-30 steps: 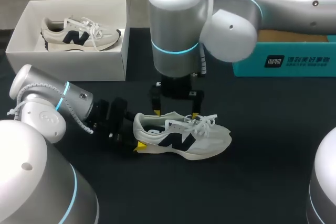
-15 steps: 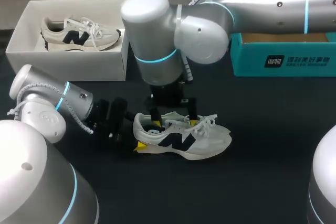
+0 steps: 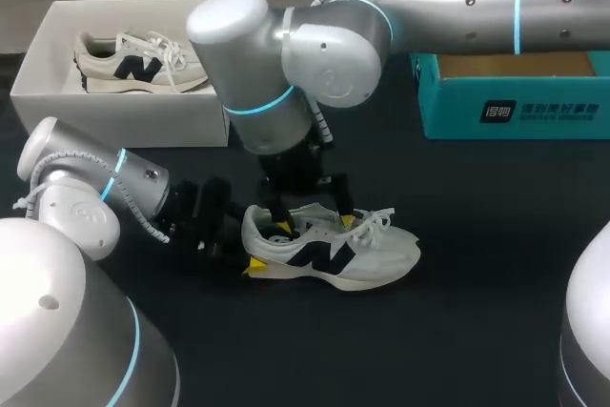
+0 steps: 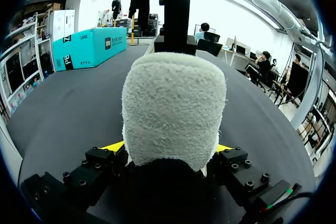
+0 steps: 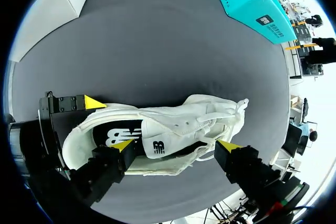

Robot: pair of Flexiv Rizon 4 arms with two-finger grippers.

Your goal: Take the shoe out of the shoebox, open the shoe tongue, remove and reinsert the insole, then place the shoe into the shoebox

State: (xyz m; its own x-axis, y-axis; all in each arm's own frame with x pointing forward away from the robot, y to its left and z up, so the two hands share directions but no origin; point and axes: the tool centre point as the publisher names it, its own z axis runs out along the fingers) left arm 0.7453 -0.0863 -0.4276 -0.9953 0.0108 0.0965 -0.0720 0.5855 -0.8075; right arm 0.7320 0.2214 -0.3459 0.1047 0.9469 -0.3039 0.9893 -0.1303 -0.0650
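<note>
Head view, with both wrist views. The shoe lies on its sole on the black table, just toward 6 o'clock from the centre. Its toe points to 3 o'clock and its heel to 9 o'clock. It is outside the white shoebox, which stands well apart at 10 o'clock and holds a 2nd shoe of the same kind. A teal box stands at 2 o'clock.

The left gripper comes in from 9 o'clock and is clamped on the shoe's heel. In the left wrist view, the 2 yellow tips press the heel from either side.

The right arm enters from 2 o'clock and reaches past the middle, so the right gripper hangs directly over the shoe's opening. Its 2 fingers are spread wide and grip nothing. In the right wrist view, 1 tip stands over the rear of the opening beside the dark insole, which sits inside the shoe. The other tip stands by the laces toward the toe. The tongue lies between the 2 tips. Whether either tip touches the shoe cannot be told.
</note>
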